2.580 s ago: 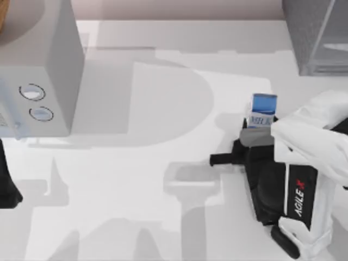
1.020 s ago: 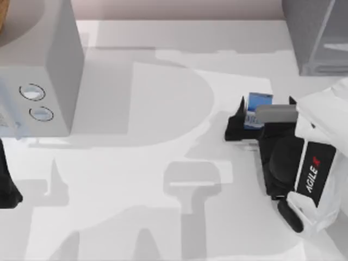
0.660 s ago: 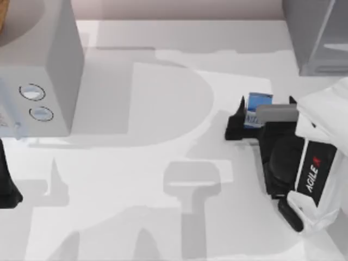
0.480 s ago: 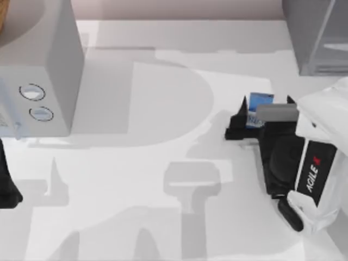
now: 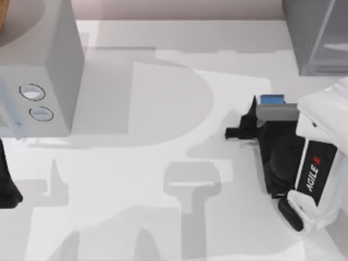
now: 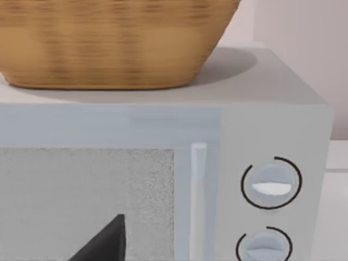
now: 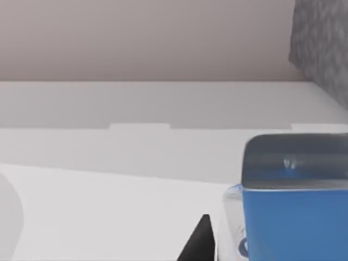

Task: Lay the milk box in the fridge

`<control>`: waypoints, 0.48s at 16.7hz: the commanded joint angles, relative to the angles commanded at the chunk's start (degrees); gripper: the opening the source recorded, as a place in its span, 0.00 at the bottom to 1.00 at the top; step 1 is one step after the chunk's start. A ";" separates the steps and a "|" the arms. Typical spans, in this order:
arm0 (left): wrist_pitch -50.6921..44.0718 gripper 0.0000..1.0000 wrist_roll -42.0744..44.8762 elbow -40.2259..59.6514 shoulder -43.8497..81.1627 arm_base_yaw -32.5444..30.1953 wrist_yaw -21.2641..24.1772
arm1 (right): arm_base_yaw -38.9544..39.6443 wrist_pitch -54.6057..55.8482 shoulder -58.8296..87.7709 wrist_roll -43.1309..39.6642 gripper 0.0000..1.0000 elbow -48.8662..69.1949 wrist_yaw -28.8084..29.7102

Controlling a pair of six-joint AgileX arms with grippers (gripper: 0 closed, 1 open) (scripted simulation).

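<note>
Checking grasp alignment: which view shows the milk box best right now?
Right wrist view: the milk box sits close up, its blue face and top plain, a dark fingertip beside it. In the top view a blue sliver of it peeks out at the right gripper. The left wrist view faces the dialled appliance.

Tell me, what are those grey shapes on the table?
Top view: shadows on the table, cast by the arms and the dialled appliance; one lies left of the right gripper. Right wrist view: the milk box looks stiff.
</note>
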 joint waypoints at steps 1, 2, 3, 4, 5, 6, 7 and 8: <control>0.00 1.00 0.00 0.00 0.00 0.00 0.00 | 0.00 0.00 0.00 0.00 0.10 0.00 0.00; 0.00 1.00 0.00 0.00 0.00 0.00 0.00 | 0.00 0.00 0.00 0.00 0.02 0.00 0.00; 0.00 1.00 0.00 0.00 0.00 0.00 0.00 | 0.00 0.00 0.00 0.00 0.00 0.00 0.00; 0.00 1.00 0.00 0.00 0.00 0.00 0.00 | 0.00 0.00 0.00 0.00 0.00 0.00 0.00; 0.00 1.00 0.00 0.00 0.00 0.00 0.00 | 0.00 0.00 0.00 0.00 0.00 0.00 0.00; 0.00 1.00 0.00 0.00 0.00 0.00 0.00 | 0.00 0.00 0.00 0.00 0.00 0.00 0.00; 0.00 1.00 0.00 0.00 0.00 0.00 0.00 | 0.00 0.00 0.00 0.00 0.00 0.00 0.00; 0.00 1.00 0.00 0.00 0.00 0.00 0.00 | 0.00 0.00 0.00 0.00 0.00 0.00 0.00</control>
